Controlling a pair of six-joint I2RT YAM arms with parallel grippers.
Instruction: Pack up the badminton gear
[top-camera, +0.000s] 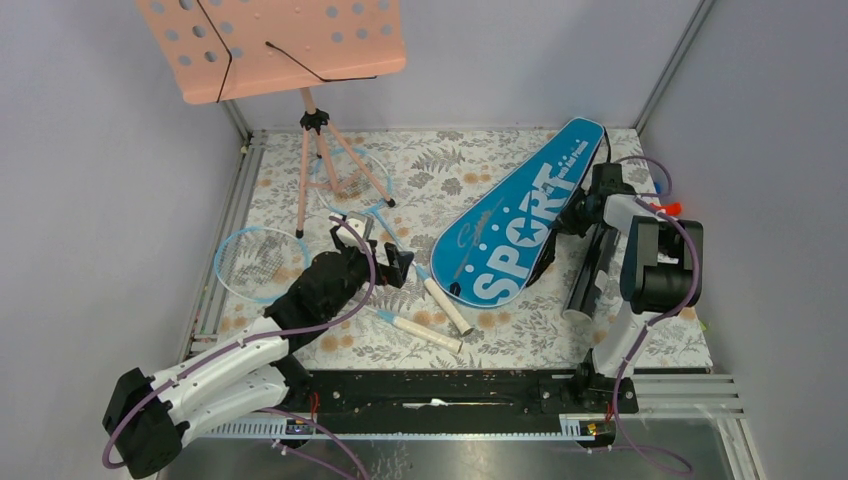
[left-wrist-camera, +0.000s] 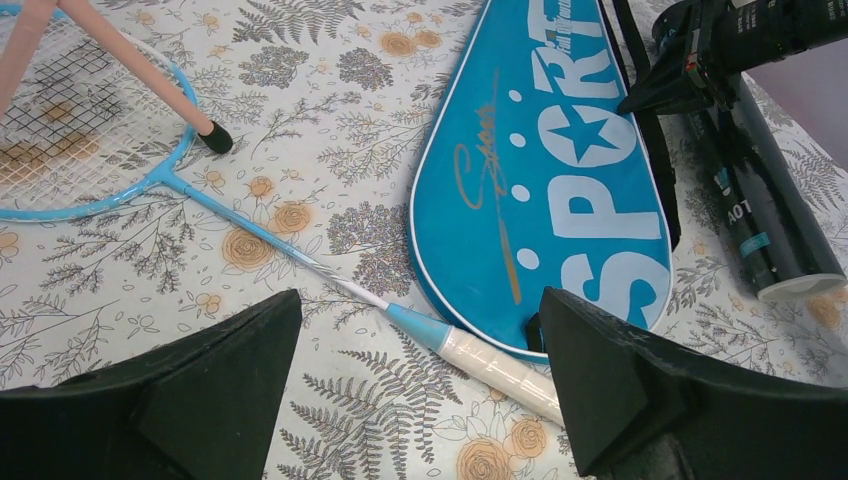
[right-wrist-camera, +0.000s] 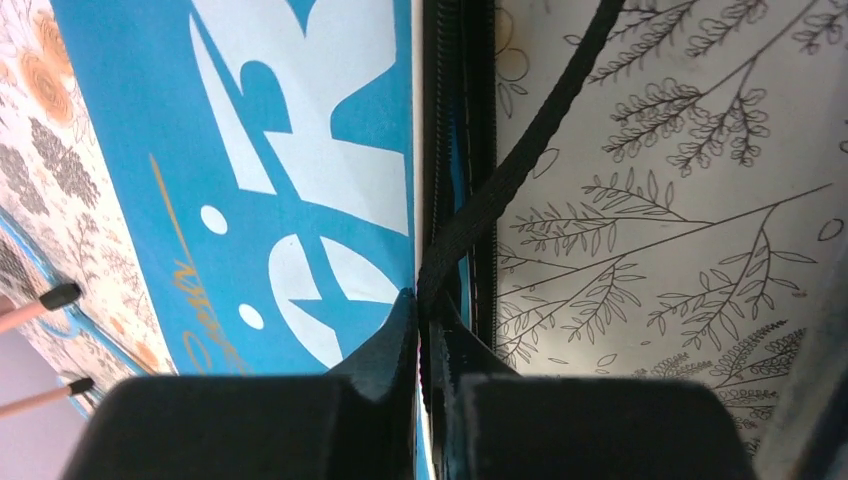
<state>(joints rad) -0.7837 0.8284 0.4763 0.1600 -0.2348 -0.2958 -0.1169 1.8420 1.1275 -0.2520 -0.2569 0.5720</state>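
The blue SPORT bag (top-camera: 515, 225) lies flat on the floral table, also in the left wrist view (left-wrist-camera: 550, 170). My right gripper (top-camera: 572, 215) is shut on the bag's right edge (right-wrist-camera: 300, 150), pinching it at the fingertips (right-wrist-camera: 422, 310) with the black strap (right-wrist-camera: 530, 150). The dark tube (top-camera: 590, 275) lies right of the bag. Two light-blue rackets lie left of the bag, their heads at the left (top-camera: 250, 262) and by the tripod (top-camera: 345, 175). My left gripper (top-camera: 395, 265) is open and empty above a cream handle (left-wrist-camera: 495, 365). No shuttlecocks are in view.
The pink perforated music stand (top-camera: 270, 40) stands at the back left. Its tripod legs (top-camera: 325, 165) rest over one racket's head, and one leg foot (left-wrist-camera: 213, 138) touches down beside the strings. Metal rails run along the table's left and near edges.
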